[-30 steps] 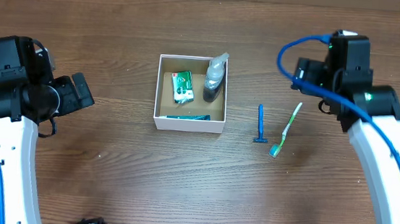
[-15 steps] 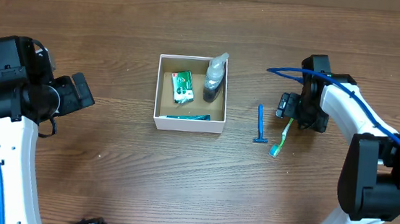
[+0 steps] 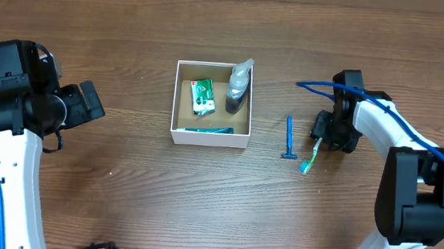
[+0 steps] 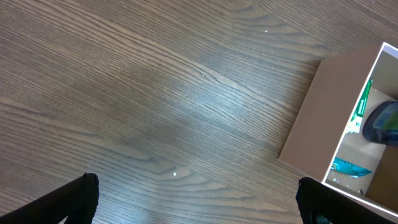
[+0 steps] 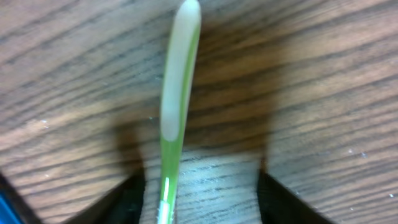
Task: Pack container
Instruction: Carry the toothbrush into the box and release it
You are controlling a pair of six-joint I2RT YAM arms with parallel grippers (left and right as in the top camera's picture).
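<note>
The container [image 3: 210,136], a shallow white box with a brown floor, sits mid-table and holds a green packet [image 3: 201,95], a grey bottle [image 3: 239,86] and a teal item [image 3: 209,129]. It also shows at the right edge of the left wrist view [image 4: 323,118]. A green toothbrush [image 3: 314,153] and a blue razor [image 3: 289,138] lie on the wood to its right. My right gripper [image 3: 323,139] is down at the table, open, with the toothbrush handle [image 5: 176,99] between its fingers, nearer the left one. My left gripper [image 3: 95,101] is open and empty, left of the container.
The wooden table [image 3: 119,196] spreads around everything. The razor lies between the container and the toothbrush, a short way left of my right gripper. A blue cable [image 3: 322,86] arcs over my right arm.
My right arm swung down from the back right to the toothbrush and has settled lower with its fingers either side of the handle. The left arm has not moved.
</note>
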